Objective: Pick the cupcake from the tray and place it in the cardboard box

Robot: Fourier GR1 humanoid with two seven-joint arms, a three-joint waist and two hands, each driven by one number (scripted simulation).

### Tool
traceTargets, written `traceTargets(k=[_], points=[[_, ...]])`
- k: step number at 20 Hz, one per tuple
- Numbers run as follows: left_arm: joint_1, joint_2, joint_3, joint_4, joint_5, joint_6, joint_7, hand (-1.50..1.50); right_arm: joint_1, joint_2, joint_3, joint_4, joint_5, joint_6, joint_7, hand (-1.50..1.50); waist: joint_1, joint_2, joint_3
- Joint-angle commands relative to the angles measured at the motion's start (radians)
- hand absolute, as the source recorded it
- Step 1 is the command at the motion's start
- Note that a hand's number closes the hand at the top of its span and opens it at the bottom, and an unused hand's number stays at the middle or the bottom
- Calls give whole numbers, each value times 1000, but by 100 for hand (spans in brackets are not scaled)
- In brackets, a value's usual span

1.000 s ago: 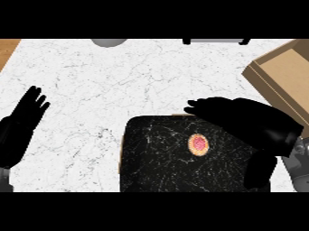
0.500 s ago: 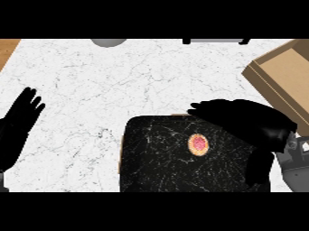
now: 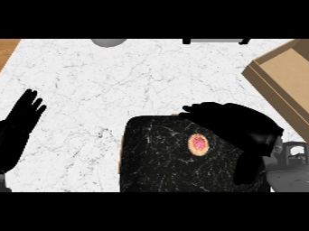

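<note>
We look down on a white marble-patterned counter top [image 3: 117, 85], with a strip of brown wood at its far left. On it lies a black speckled rectangular tray [image 3: 157, 167], running down to the lower edge. At the right edge sits an open brown cardboard box [image 3: 297, 85], well apart from the tray's middle. Our black right hand [image 3: 241, 124] hangs over the tray's upper right corner, fingers open and stretched out to the left, holding nothing. Our black left hand [image 3: 14, 133] rests near the left edge, fingers straight and together (off the tray). The small round cupcake with pink top [image 3: 198, 144] sits on the tray, just beside the right hand.
</note>
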State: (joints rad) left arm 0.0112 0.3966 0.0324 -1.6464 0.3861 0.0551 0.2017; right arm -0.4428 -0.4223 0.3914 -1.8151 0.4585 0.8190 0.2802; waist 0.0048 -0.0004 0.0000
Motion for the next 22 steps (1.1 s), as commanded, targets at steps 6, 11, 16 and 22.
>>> traceTargets(k=[6, 11, 16, 22], points=[[-62, -41, 54, 54, -35, -31, 26, 0, 33, 66, -7, -56, 111, 79, 6, -150, -6, 0, 0], [-14, -62, 37, -63, -71, -19, 62, 0, 19, 112, 49, 41, 220, 47, -19, -150, 2, 0, 0], [-24, -47, 111, -7, -37, -84, 61, 0, 18, 151, 20, 28, 259, 95, 12, -150, -1, 0, 0], [5, -76, 119, -48, -68, -96, 77, 0, 64, 159, 32, 35, 348, 67, -42, -150, -2, 0, 0]])
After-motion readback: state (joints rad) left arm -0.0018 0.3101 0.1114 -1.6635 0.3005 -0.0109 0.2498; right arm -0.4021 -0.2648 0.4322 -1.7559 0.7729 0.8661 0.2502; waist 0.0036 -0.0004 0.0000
